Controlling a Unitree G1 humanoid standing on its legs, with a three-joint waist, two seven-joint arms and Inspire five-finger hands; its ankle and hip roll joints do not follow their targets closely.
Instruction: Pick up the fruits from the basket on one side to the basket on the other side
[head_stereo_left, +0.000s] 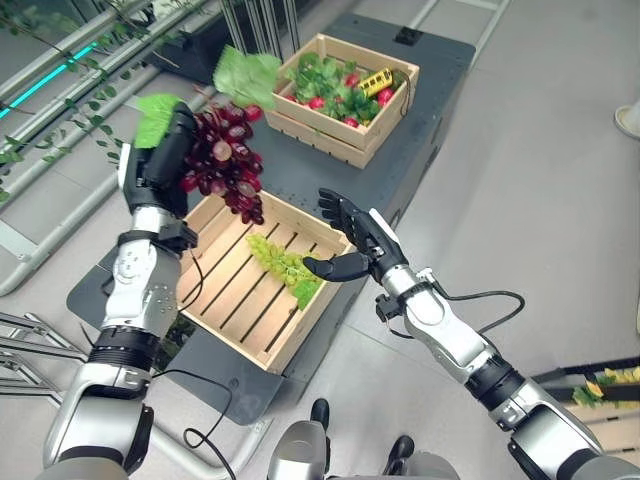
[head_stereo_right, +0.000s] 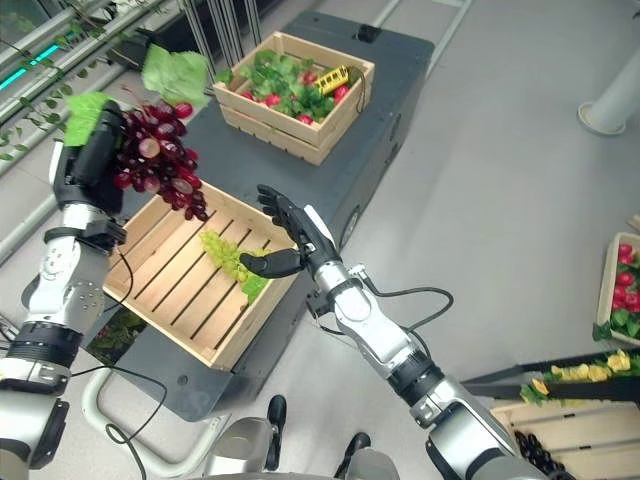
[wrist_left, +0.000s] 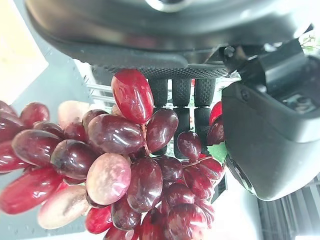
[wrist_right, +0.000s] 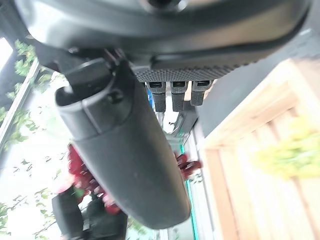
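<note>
We are holding the red grape bunch (head_stereo_left: 222, 160) in our left hand (head_stereo_left: 165, 160), fingers curled round its top, the grapes hanging past them above the far-left corner of the near crate (head_stereo_left: 240, 345). A green grape bunch (head_stereo_left: 283, 265) is lying inside that crate. Our right hand (head_stereo_left: 355, 240) is hovering over the crate's right rim, fingers spread wide, holding nothing.

grapes (head_stereo_left: 222, 160) are deep red, a few paler pinkish ones mixed in, with bright green leaves (head_stereo_left: 247, 76) on top. near crate (head_stereo_left: 232, 290) is pale slatted wood holding a yellow-green bunch (head_stereo_left: 284, 266). far crate (head_stereo_left: 385, 122) is the same pale wood, full of green leaves, red fruit and something yellow (head_stereo_left: 375, 82). table (head_stereo_left: 420, 55) is dark grey, floor (head_stereo_left: 520, 180) light grey. left hand (head_stereo_left: 165, 160) is black.
</note>
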